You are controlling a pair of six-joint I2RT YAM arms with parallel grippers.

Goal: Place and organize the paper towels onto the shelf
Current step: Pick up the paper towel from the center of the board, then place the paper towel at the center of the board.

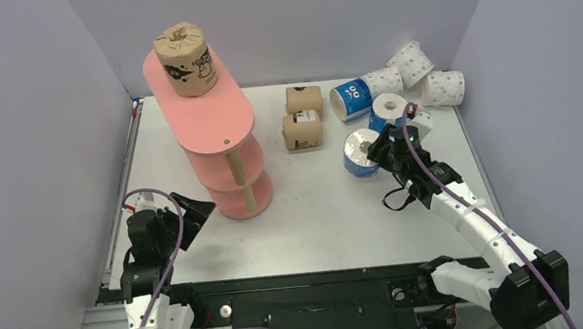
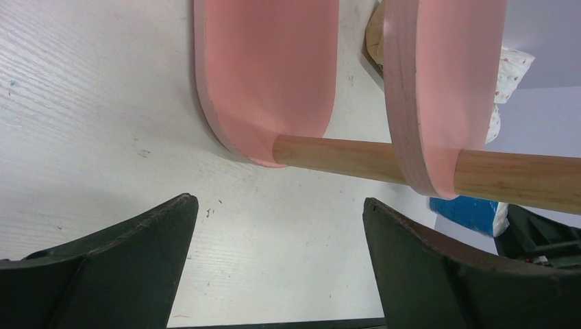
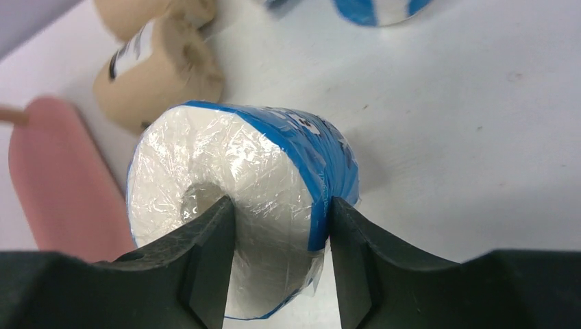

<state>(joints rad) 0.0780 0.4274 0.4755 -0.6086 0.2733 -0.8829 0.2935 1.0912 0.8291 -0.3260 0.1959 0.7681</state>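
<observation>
Left gripper [image 1: 190,213] gapes wide and empty, just short of the shelf [image 1: 223,119] foot. Right gripper [image 1: 377,150] is clamped on a blue roll [image 1: 360,155]. Beyond it, on the table [image 1: 309,211]: two brown rolls [image 1: 302,130], two more blue [image 1: 350,98], three dotted rolls [image 1: 442,87] at the far right. Another brown one [image 1: 185,59] stands on the shelf's top board.
</observation>
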